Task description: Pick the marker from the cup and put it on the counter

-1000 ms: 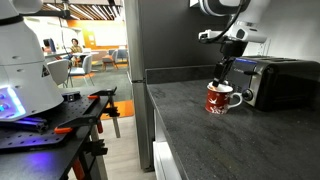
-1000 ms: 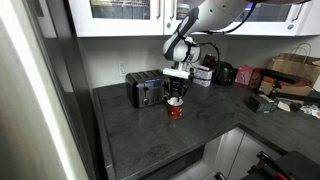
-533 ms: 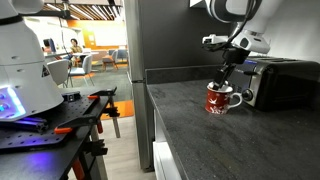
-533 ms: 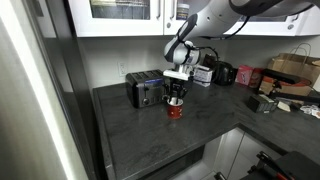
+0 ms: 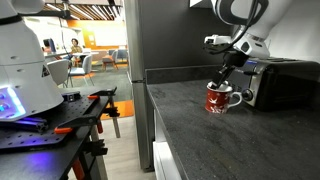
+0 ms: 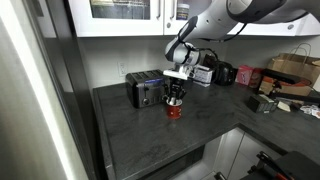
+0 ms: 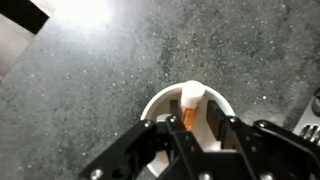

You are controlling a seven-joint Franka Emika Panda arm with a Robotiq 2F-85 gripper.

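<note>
Wrist view: the hand (image 7: 190, 128) straddles the marker (image 7: 191, 98) inside the cup (image 7: 158, 99); whether it grips, I cannot tell.

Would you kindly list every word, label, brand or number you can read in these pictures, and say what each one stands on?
No text can be read in any view.
On the mug: a white pattern, too small to tell whether it holds letters.
On the marker: no print shows in the wrist view.
On the toaster: no legible brand.
On the cardboard box: any markings are too small and blurred.
</note>
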